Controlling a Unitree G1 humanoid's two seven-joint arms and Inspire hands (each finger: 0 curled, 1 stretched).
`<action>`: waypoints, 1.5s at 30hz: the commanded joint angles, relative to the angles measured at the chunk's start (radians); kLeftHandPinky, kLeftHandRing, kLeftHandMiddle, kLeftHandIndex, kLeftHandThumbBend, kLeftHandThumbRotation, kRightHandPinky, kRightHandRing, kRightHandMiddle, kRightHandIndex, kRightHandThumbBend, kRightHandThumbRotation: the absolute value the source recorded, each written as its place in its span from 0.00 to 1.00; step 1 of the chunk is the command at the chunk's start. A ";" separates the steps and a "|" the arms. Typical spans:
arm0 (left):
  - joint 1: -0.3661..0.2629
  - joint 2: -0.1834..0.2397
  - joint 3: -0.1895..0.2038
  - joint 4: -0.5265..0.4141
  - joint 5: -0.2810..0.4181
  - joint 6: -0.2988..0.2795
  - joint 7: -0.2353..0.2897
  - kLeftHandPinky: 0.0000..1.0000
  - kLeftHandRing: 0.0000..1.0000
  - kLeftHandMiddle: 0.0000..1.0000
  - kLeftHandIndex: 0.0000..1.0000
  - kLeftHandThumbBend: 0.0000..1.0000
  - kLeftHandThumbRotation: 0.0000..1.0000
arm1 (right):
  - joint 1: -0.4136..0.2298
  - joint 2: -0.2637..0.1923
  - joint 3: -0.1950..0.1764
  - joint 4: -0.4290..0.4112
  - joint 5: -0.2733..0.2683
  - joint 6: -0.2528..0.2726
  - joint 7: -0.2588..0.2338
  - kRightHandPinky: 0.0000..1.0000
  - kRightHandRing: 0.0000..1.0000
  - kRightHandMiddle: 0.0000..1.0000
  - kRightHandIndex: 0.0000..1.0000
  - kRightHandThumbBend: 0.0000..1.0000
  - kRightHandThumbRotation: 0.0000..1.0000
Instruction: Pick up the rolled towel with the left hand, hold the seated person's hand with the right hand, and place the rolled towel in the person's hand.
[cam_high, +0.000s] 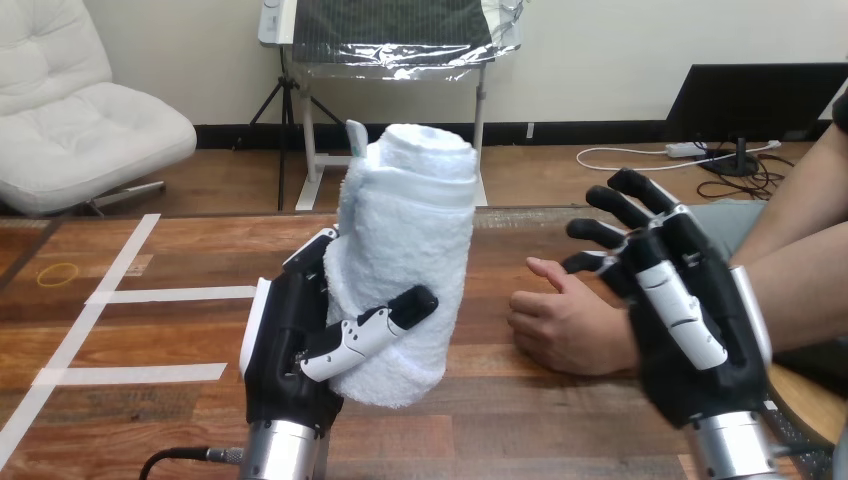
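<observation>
Left hand (290, 350) grips the rolled towel (410, 260) upright; right hand (690, 330), fingers spread, beside the person's hand (565, 325) on the wooden table (500, 430).

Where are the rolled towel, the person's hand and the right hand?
rolled towel (405, 240), head view, middle of the roll's side.
person's hand (565, 330), head view, middle of the hand.
right hand (705, 350), head view, its back, below the fingers.

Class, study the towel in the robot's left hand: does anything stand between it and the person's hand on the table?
Nothing visible does. Only bare table separates the rolled towel, upright in the left hand, from the person's hand. The open right hand is beyond it, by the wrist.
</observation>
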 joint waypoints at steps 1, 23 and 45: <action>-0.052 -0.077 -0.008 -0.051 -0.002 -0.037 0.005 0.32 0.37 0.43 0.48 0.80 0.10 | -0.094 -0.096 -0.012 0.012 -0.240 -0.168 -0.071 0.55 0.68 0.75 0.75 0.64 0.31; -0.047 -0.076 -0.019 -0.055 0.019 -0.042 0.020 0.32 0.37 0.43 0.48 0.81 0.12 | -0.126 -0.370 -0.003 -0.037 -0.789 -0.170 -0.272 0.68 0.77 0.80 0.78 0.66 0.09; -0.045 -0.067 -0.022 -0.060 0.007 -0.037 0.020 0.32 0.38 0.43 0.48 0.81 0.12 | -0.207 -0.564 0.108 -0.153 -1.119 0.090 -0.136 0.70 0.81 0.80 0.76 0.88 0.00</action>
